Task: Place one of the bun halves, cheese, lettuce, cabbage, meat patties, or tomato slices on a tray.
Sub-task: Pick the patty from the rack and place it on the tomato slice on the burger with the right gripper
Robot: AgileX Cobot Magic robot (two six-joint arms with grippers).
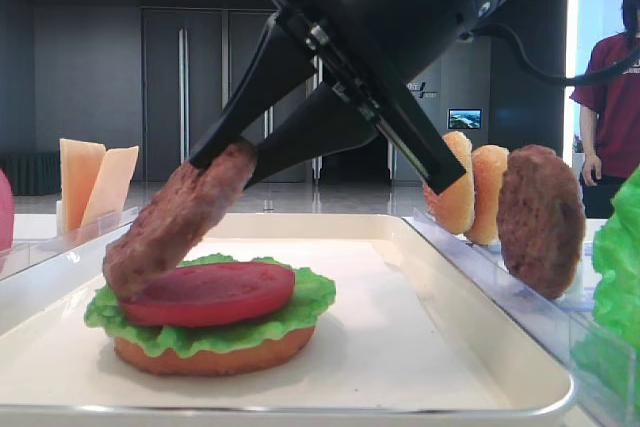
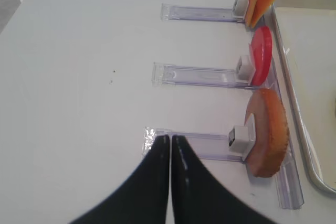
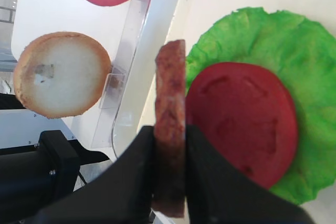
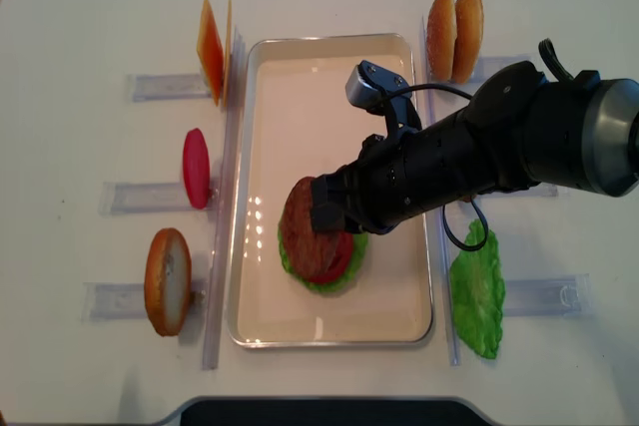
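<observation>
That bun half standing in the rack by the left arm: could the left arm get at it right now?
Probably yes. The left gripper, shut and empty, hovers beside the bun half with part of the clear rack and its white holder between; it must open first.

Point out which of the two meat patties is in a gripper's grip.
The meat patty pinched by the right gripper, tilted over the tomato slice on the tray. The other patty stands untouched in its clear rack beside the tray.
</observation>
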